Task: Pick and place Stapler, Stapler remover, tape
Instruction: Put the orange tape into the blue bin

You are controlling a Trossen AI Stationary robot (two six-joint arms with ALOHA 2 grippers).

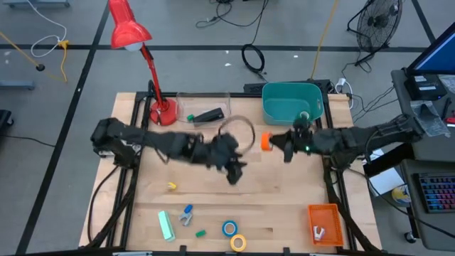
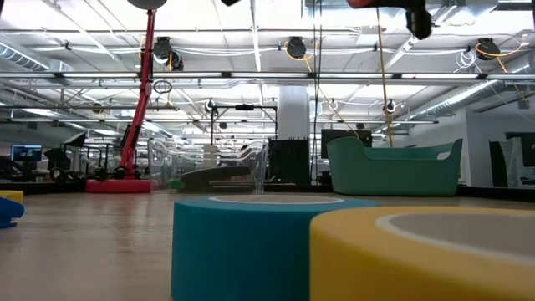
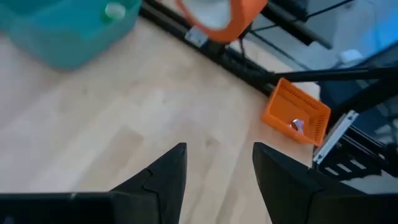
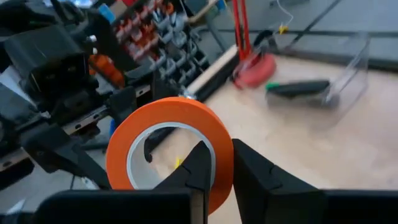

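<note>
Orange tape roll [image 4: 166, 149]: flat ring, bright orange outer band, pale inner core. The right gripper [image 4: 219, 163] is closed on its rim, one finger inside the ring and one outside, holding it in the air above the table [image 1: 284, 188], just beside the teal bin [image 1: 291, 103]. A green roll [image 1: 304, 116] lies inside that bin. Blue roll [image 1: 229, 228] and yellow roll [image 1: 238, 242] lie touching near the table's front edge; in the low view they fill the foreground and are cut off at the frame.

The left gripper [image 3: 217, 168] hangs over the table's middle, fingers parted, nothing between them.

The black stapler [image 1: 208, 115] lies inside a clear container [image 1: 202, 108] beside the red lamp [image 1: 131, 32]. An orange tray [image 1: 325, 223] at the front right corner holds a small pale item, too small to identify. Small pieces at front left are hard to make out.
</note>
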